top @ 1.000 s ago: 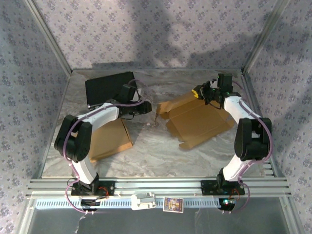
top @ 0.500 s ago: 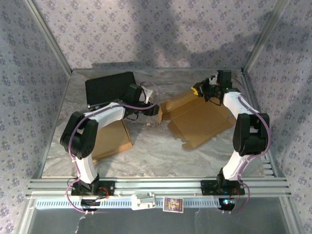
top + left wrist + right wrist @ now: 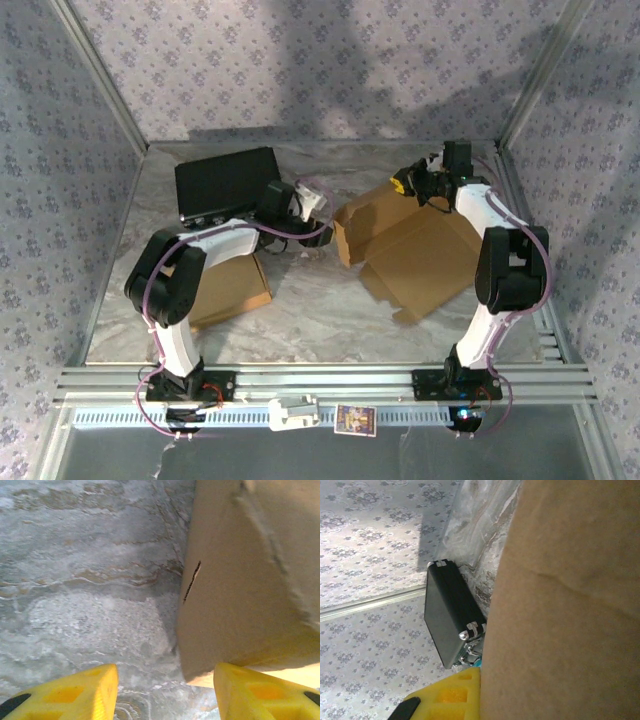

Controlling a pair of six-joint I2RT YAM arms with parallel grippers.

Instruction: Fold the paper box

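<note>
Left jaws: parted about halfway with nothing between the pads. The yellow fingers (image 3: 65, 695) stand either side of a gap.
Left gripper (image 3: 318, 203): low over the table (image 3: 330, 320), just left of the box (image 3: 410, 250). In the wrist view the lower corner of a box wall (image 3: 240, 580) comes down between the fingers, nearer the right one.
Right jaws: closed tight on the box's far flap. One yellow finger (image 3: 445, 700) lies against the cardboard (image 3: 570, 605).
Right gripper (image 3: 408, 185): at the box's far corner, towards the back right of the table.
Box: brown cardboard, still spread open, right of centre. Its far side is lifted and its near flaps lie on the table.
Case (image 3: 225, 182): black, closed, at the back left.
Sheet (image 3: 228, 290): flat brown cardboard at the left, under the left arm.
</note>
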